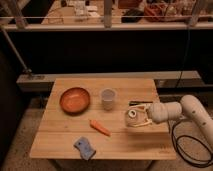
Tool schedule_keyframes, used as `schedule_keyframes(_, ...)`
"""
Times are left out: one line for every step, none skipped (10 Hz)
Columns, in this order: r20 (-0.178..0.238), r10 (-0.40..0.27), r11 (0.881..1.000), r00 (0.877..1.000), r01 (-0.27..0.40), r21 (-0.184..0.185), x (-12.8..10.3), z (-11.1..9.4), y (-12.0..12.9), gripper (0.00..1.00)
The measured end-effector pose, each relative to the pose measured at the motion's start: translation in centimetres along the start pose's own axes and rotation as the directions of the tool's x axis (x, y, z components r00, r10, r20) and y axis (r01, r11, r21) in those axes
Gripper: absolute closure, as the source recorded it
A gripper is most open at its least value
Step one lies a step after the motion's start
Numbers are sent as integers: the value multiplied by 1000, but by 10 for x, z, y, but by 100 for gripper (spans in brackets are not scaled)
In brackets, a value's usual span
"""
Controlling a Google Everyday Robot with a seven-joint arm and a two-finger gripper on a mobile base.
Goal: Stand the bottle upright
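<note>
Bottle (131,116) is upright at your gripper, at right-centre of the wooden table (65,131), its round top turned toward the camera. Your gripper (140,120) sits well above the table at the bottle's right side, right up against it, w/ the white arm (192,111) reaching in over the table's right edge; jaw state can't be told. Translucent cup (108,98) stands upright just up-left of the bottle, and a black bar (140,103) lies just behind it. Orange-brown bowl (75,99) at left; orange stick-shaped item (100,127) and blue-grey object (84,147) nr the front edge.
</note>
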Motion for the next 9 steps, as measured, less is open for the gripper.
schedule_keyframes(16, 32, 999, 999, -32, -1, 3, -1, 2, 100)
schedule_keyframes(19, 45, 999, 999, -45, -2, 4, -1, 2, 100)
schedule_keyframes(25, 54, 999, 998, -53, -3, 6, -1, 2, 100)
schedule_keyframes(27, 60, 998, 998, -60, -1, 7, -2, 3, 100)
schedule_keyframes(29, 68, 998, 997, -68, 4, 9, -4, 4, 100)
schedule_keyframes(31, 75, 997, 997, -76, 9, 11, -6, 5, 100)
schedule_keyframes(38, 88, 996, 995, -88, 13, 14, -8, 7, 100)
schedule_keyframes(47, 101, 995, 994, -101, 11, 15, -9, 8, 100)
schedule_keyframes(52, 112, 994, 992, -113, 5, 17, -8, 9, 100)
